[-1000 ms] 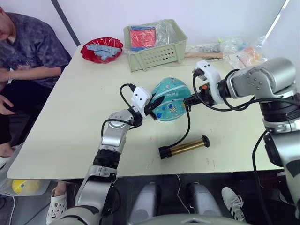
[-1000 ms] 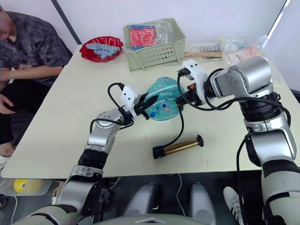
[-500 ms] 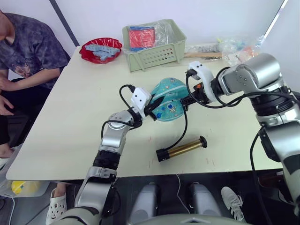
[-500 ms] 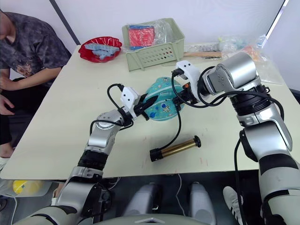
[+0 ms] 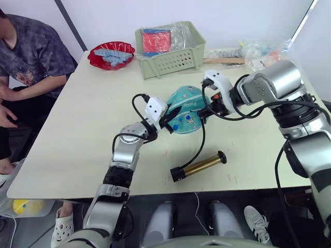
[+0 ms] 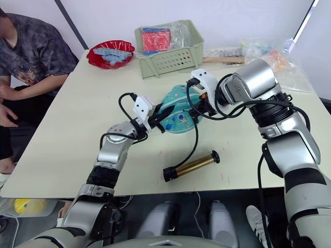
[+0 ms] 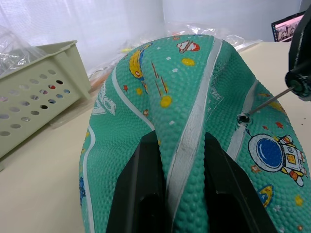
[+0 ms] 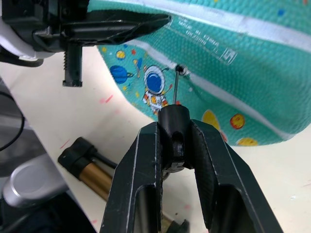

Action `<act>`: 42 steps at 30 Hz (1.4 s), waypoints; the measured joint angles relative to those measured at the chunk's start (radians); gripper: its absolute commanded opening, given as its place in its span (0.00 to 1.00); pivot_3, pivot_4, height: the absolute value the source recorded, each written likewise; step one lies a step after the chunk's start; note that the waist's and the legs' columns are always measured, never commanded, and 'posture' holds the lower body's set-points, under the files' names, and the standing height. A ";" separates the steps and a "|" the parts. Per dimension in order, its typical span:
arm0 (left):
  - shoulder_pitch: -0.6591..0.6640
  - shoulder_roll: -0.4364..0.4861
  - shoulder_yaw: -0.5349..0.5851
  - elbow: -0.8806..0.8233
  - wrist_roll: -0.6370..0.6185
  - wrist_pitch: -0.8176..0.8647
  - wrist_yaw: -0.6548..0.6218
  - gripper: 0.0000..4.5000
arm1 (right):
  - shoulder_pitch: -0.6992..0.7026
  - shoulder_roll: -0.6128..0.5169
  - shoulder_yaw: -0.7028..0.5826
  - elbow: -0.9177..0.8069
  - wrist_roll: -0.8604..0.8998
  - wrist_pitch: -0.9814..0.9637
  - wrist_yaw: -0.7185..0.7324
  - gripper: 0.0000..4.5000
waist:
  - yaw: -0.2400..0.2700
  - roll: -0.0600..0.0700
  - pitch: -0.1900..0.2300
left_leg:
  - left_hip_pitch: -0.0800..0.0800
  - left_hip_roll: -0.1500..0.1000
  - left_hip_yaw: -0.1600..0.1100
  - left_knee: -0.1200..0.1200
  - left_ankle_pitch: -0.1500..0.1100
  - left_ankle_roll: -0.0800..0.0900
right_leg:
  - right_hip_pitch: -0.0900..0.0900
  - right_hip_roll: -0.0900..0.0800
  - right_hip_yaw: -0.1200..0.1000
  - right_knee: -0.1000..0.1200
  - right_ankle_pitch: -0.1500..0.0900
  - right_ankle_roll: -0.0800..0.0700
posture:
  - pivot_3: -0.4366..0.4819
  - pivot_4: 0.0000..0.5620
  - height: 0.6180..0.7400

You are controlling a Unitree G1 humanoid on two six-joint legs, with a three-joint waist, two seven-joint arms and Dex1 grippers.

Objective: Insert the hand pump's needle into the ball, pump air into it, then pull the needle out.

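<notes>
The teal ball (image 5: 187, 108), limp and printed with cartoons, lies mid-table. My left gripper (image 7: 181, 145) is shut on a raised fold of it along a white seam. My right gripper (image 8: 176, 145) is shut on the black fitting (image 8: 174, 125) of the needle (image 8: 174, 90). The needle's tip meets the ball's valve hole (image 8: 180, 69), and the thin pin (image 7: 272, 100) comes in at a slant. The gold hand pump (image 5: 199, 166) lies on the table near the front edge. Its black hose (image 5: 200, 139) curves up to my right gripper (image 5: 209, 107).
A pale green basket (image 5: 170, 51) and a red bowl (image 5: 111, 54) stand at the back of the table (image 5: 77, 134). Plastic bags (image 5: 258, 51) lie at the back right. A person (image 5: 31, 57) sits at the table's left side.
My right gripper has moved left with the needle fitting, up to the ball's valve. The pump has slid a little left and nearer on its hose. The left gripper keeps its hold.
</notes>
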 measured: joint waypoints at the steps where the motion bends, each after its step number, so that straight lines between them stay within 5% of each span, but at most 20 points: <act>1: 0.000 0.000 0.000 0.000 0.001 0.000 0.000 0.07 | 0.000 0.002 0.000 0.005 -0.004 -0.005 0.000 0.08 | 0.000 0.000 0.000 | 0.000 0.000 -0.001 0.000 0.000 0.000 | 0.000 0.000 0.000 0.000 0.000 0.000 | 0.48 0.27 0.98; 42: 0.014 0.004 -0.022 0.000 0.012 -0.041 0.007 0.07 | -0.006 -0.014 0.080 0.009 -0.075 -0.029 0.103 0.08 | -0.001 0.000 0.000 | 0.000 0.000 -0.003 0.000 0.000 0.000 | 0.000 0.000 -0.002 0.001 0.000 0.000 | 0.48 0.27 0.98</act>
